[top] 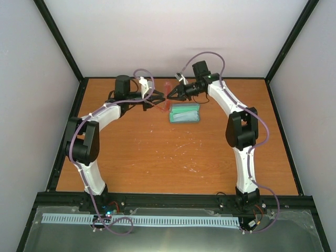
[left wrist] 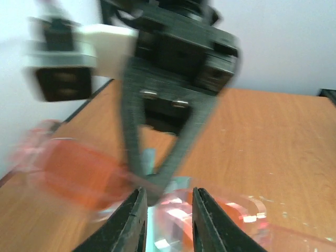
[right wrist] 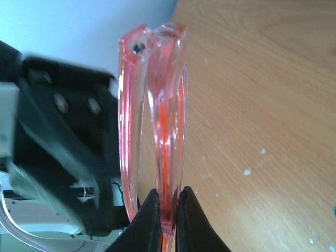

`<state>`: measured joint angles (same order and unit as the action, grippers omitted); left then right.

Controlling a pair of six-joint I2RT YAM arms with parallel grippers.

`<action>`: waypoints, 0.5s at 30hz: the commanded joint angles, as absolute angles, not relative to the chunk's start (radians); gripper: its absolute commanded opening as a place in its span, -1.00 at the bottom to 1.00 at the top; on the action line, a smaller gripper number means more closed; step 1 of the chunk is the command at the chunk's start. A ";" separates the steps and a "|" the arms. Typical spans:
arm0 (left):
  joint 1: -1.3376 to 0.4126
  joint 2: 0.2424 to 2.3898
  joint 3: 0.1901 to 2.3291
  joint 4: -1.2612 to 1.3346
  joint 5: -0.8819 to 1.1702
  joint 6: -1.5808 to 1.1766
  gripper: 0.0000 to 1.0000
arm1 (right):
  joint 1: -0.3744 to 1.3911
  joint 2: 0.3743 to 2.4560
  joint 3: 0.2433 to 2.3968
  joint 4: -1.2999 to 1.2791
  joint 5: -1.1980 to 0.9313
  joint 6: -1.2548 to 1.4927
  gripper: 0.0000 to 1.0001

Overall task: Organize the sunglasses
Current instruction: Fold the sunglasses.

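- The sunglasses [top: 167,97] are up in the air between the two arms, off the tabletop [top: 157,152] and near the case [top: 185,113].
- The right fingers [right wrist: 148,220] are pinched tight on the thin red frame, seen edge-on from that wrist.
- The left fingers [left wrist: 134,220] stand narrowly apart with pink frame in the gap. It's all blur there, so I cannot tell if they grip.
- This looks like a two-handed fold or handover before casing.
- To do it well, hold firm on the right and close the left gently on one arm. No twisting, since that thin frame could flex or slip.
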<state>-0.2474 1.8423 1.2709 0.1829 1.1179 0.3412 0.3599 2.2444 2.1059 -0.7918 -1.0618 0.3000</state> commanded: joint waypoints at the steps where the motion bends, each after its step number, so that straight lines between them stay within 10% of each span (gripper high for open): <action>1: -0.153 1.830 1.304 0.263 0.979 0.194 -0.43 | 0.330 2.160 1.960 -0.777 -1.080 0.307 -0.94; 15: -0.142 1.749 1.275 -0.074 1.082 0.374 -0.64 | 0.265 2.267 2.167 -0.697 -1.126 0.438 -0.94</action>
<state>-0.0887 1.8168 1.2869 0.0883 1.0039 0.2348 0.2600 2.2089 2.0342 -0.7464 -1.0912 0.3782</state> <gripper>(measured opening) 0.184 0.054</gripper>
